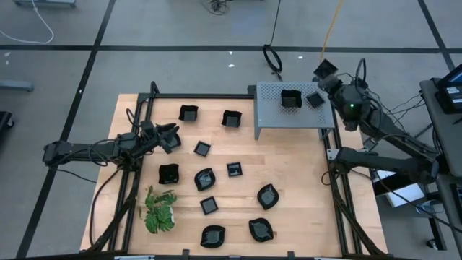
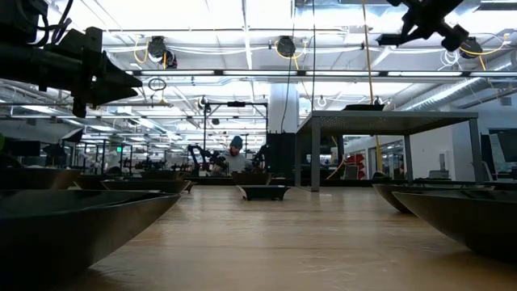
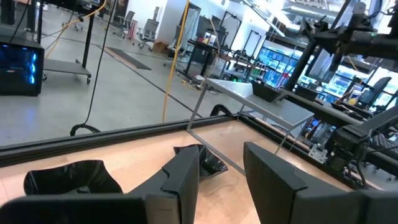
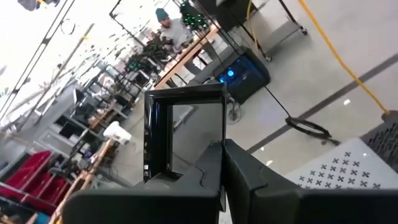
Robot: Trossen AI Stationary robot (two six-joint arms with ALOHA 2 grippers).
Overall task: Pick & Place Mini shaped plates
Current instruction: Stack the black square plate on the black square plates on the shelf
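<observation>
Several mini shaped plates, small and glossy black, lie flat on the wooden table, among them one at the far left and a round one. Two more plates sit on the grey perforated box. My right gripper hovers beyond the box's far right corner, shut on a square plate. My left gripper is open at the table's left side, level above the wood, with nothing between its fingers. My right gripper pinches one side wall of the square plate between its two fingers. The fingers lie about level. The plate stands on edge beyond the fingertips, its hollow turned toward the wrist camera, lifted clear of the box and the table.
A green leafy plant lies near the table's front left. Black frame rails run along the table's far, left and right sides. The box stands raised on legs at the far right. A person sits far behind the table.
</observation>
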